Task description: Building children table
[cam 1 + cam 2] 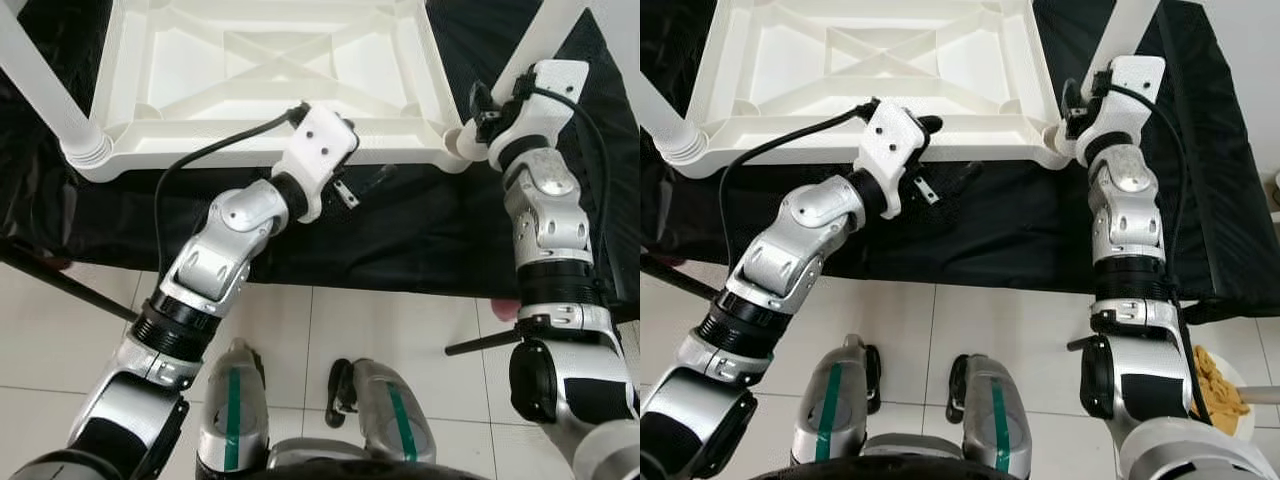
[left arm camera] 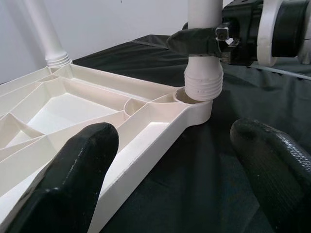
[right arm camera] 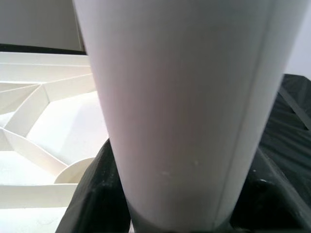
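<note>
Left gripper [image 2: 170,170] fingers spread, right gripper [image 2: 204,41] apparently pinching white leg [image 2: 204,58], ribbed upturned tabletop [image 1: 270,70].

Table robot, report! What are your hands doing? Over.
Right gripper shut on leg at corner socket. Left gripper open, beside tabletop. Nothing blocking.

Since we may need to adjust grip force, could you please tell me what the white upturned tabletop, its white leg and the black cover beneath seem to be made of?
White upturned tabletop: probably moulded plastic, semi-matte, given its thin cast ribs and round corner sockets.
White leg held by the right gripper: likely the same plastic; smooth tube with a ridged threaded end.
Black cover: apparently a thin woven or plastic sheet, creased, with a faint sheen.
</note>
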### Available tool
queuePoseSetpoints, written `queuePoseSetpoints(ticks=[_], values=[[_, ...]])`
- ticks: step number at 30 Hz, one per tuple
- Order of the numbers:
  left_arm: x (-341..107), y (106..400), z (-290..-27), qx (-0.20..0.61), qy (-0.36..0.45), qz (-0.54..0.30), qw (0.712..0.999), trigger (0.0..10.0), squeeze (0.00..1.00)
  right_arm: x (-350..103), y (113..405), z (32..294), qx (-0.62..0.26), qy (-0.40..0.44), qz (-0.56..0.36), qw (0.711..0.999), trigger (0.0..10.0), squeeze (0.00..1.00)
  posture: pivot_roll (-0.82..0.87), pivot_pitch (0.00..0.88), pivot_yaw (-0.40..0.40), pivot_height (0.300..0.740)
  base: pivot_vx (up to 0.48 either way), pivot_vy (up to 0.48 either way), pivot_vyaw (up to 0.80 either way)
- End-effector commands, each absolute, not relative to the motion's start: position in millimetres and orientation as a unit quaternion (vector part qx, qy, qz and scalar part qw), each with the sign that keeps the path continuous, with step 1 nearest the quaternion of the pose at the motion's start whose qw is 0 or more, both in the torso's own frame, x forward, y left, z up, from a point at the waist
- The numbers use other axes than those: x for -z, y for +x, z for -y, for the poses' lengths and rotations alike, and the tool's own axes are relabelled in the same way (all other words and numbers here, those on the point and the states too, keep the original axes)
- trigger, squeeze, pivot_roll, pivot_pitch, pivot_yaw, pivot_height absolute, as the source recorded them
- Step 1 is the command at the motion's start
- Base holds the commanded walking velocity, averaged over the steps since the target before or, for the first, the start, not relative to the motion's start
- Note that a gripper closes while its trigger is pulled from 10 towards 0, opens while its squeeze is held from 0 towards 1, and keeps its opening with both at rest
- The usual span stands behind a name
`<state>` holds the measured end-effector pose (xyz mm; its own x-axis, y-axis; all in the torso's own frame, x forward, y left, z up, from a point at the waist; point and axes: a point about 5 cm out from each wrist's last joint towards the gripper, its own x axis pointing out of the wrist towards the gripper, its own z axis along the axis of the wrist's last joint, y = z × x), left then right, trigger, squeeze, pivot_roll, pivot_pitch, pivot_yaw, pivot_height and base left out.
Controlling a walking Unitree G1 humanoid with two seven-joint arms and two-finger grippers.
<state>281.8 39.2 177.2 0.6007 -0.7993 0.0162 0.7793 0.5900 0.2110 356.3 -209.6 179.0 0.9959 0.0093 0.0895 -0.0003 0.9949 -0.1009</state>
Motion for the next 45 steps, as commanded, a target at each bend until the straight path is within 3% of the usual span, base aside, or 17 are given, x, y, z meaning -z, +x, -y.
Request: queuePoseSetpoints(ticks=[1,24,28,45], values=[[-177,275,-34,0.472,0.095,0.050,0.875,10.0,0.00,-185,361,210,-0.003,-0.052,0.058,0.997,10.0,0.00,0.08,0.034,-0.039,0.740,0.000,0.000,0.00],[-182,275,-37,0.460,0.103,0.053,0.880,10.0,0.00,-186,363,214,-0.005,0.002,0.081,0.997,10.0,0.00,0.08,0.062,-0.049,0.740,0.000,0.000,0.00],[-174,290,-36,0.454,0.137,0.042,0.879,10.0,0.00,-209,353,207,-0.056,0.084,0.153,0.983,10.0,0.00,0.08,0.064,-0.045,0.740,0.000,0.000,0.00],[-150,325,-23,0.456,0.226,-0.020,0.861,10.0,0.00,-226,329,211,-0.073,0.120,0.205,0.969,10.0,0.00,0.01,0.088,0.014,0.740,0.000,0.000,0.00]])
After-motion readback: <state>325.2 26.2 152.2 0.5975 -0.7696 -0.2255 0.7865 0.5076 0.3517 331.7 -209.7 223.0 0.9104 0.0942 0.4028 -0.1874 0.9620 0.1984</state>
